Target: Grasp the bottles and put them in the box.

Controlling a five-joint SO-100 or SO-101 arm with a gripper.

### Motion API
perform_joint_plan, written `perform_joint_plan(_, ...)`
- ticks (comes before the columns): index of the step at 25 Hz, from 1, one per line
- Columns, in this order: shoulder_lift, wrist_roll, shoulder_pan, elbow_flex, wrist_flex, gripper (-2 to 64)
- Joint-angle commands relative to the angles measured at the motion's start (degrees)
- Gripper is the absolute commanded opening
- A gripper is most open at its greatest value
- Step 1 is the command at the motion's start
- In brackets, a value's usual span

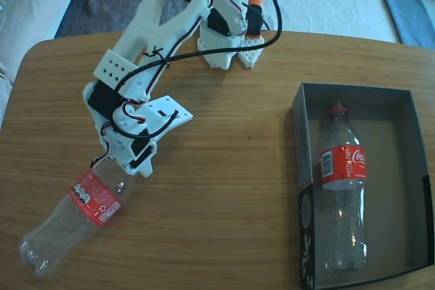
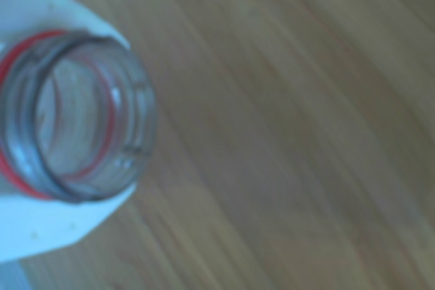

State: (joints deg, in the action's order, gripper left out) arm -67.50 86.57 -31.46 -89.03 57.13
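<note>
Lying near-left on the table (image 1: 224, 188), one bottle (image 1: 75, 215) is clamped at its neck by the gripper (image 1: 112, 164); other bottle (image 1: 343, 188) is seen in box (image 1: 353, 93).

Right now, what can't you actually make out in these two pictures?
- Claw: in the fixed view the arm's white body covers its tips at the loose bottle's neck, so a grip can't be confirmed.
- Wrist view: blurred; only the bottle's open mouth against a white part.
- Box: its near corner is cut off by the fixed view's edge.
- Box print: too small.
</note>
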Motion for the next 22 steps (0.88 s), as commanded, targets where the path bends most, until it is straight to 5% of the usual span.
perform_joint_plan(1, -2.2, -0.1, -0.2, 2.8, 1.0, 7.2)
perform_joint_plan(18, -22.9, -0.4, 12.8, 17.7, 27.9, -0.3)
perform_joint_plan(22, -29.0, -9.5, 21.9, 17.7, 31.6, -0.3)
